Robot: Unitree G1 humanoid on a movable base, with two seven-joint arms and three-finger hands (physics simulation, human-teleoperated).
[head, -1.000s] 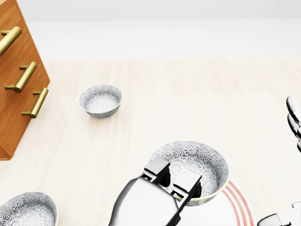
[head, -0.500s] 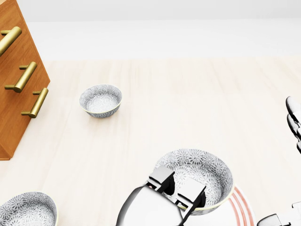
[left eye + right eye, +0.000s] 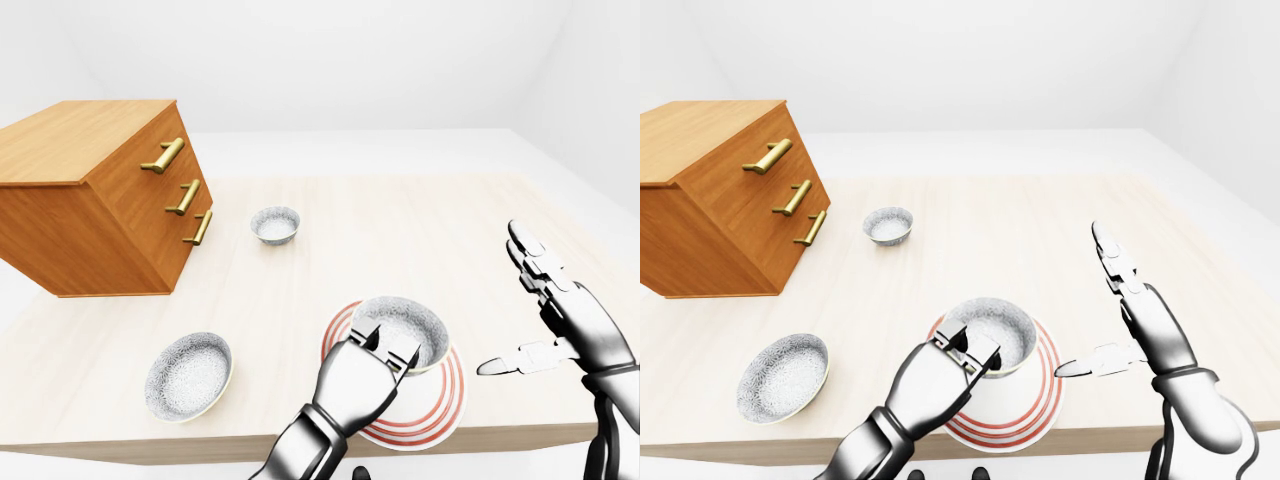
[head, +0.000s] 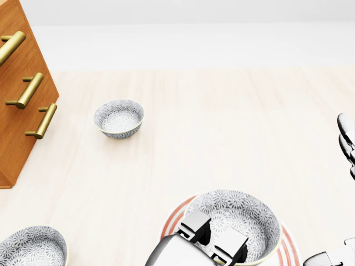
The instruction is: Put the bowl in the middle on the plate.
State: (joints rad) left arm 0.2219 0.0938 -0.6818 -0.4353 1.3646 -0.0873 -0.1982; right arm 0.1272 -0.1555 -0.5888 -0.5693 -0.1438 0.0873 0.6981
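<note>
A patterned grey bowl [image 3: 405, 328] sits over the red-ringed white plate [image 3: 440, 405] near the table's lower edge. My left hand [image 3: 385, 345] is shut on the bowl's near rim, its fingers hooked over the edge; the same grip shows low in the head view, where the bowl [image 4: 236, 221] covers most of the plate [image 4: 172, 220]. Whether the bowl rests on the plate or hangs just above it, I cannot tell. My right hand [image 3: 540, 310] stands open to the right of the plate, fingers spread, touching nothing.
A small patterned bowl [image 3: 275, 224] stands further up the table. A larger one [image 3: 188, 374] lies at the lower left. A wooden drawer chest [image 3: 95, 195] with brass handles fills the left side. The table's lower edge [image 3: 500, 437] runs just below the plate.
My left hand has carried the bowl down and to the right in the head view, further over the plate, whose red rings now show on the bowl's left. The right hand has not moved.
</note>
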